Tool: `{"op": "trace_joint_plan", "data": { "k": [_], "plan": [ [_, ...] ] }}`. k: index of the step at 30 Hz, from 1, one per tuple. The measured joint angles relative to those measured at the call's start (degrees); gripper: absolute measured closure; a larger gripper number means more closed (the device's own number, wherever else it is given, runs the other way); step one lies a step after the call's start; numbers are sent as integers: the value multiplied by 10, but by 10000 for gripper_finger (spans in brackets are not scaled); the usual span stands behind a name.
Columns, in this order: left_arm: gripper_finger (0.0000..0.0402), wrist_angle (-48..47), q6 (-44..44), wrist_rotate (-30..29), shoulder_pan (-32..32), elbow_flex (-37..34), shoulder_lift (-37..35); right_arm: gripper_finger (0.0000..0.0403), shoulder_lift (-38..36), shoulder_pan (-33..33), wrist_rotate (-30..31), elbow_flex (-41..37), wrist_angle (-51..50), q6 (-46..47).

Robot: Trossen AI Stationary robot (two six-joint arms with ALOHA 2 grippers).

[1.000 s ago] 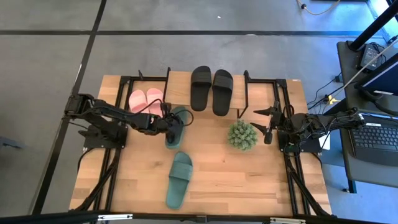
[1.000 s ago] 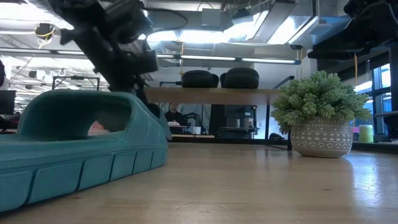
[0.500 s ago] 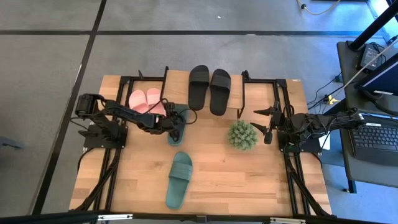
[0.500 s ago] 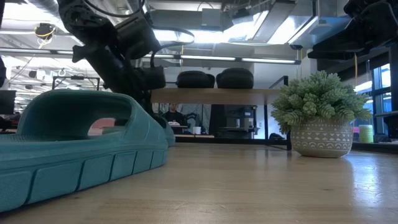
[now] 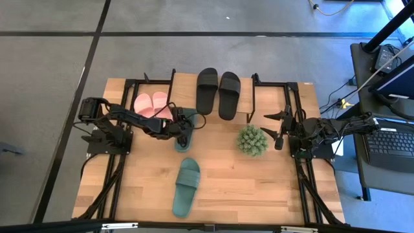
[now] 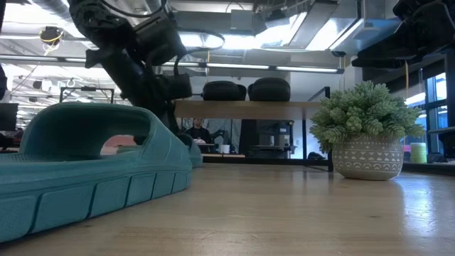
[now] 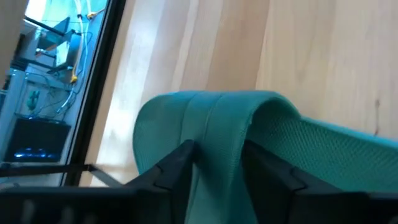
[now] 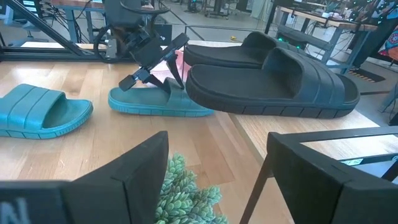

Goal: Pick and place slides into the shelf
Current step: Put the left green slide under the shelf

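Grey floor surrounds your wooden bench (image 5: 259, 188), so read it from the left edge across. The pink slides (image 5: 151, 103) lie farthest left, side by side at the back, under or right against the shelf's end; from overhead you cannot tell which.

Just right of them, your left claw (image 5: 182, 125) sits over one dark green slide (image 5: 184, 128), whose toe end lies at the shelf's front edge. In the left wrist view its fingers (image 7: 175, 167) straddle the strap (image 7: 211, 124) with the jaws partly parted. You cannot tell from these views whether they pinch it or have let go. My reading is that you are at the release of this slide at the shelf.

The second dark green slide (image 5: 185, 186) lies near the front of the bench, well apart from the first and untouched. The black slides (image 5: 218, 90) rest as a pair on the shelf (image 5: 186, 84).

Further right, the spiky plant (image 5: 251, 140) stands between the slides and your right arm. The right claw (image 5: 279, 129) waits at the right edge with its jaws spread and nothing between them.

Your next move likely calls for parting the left claw fully, lifting clear of the strap without dragging the slide, then reaching forward for the remaining green one. Check that the first is seated before you leave it.
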Motion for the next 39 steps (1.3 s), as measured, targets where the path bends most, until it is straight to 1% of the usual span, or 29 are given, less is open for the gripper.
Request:
{"op": "trace_joint_plan", "data": {
  "k": [5,9,11,16,23,32,39],
  "plan": [
    [219,-25,-10,11,0,27,0,130,0,0,0,0,0,0],
    [205,-95,-35,27,-1,46,0,130,0,0,0,0,0,0],
    [204,-126,-53,26,-1,50,0,130,0,0,0,0,0,0],
    [204,-166,-93,22,-3,50,0,130,0,0,0,0,0,0],
    [203,-172,-106,-12,-4,50,0,130,0,0,0,0,0,1],
    [203,-188,-129,-1,-14,50,-4,130,0,0,0,0,0,15],
    [203,-187,-132,-25,-29,50,-4,130,0,0,0,0,0,15]
  ]
}}
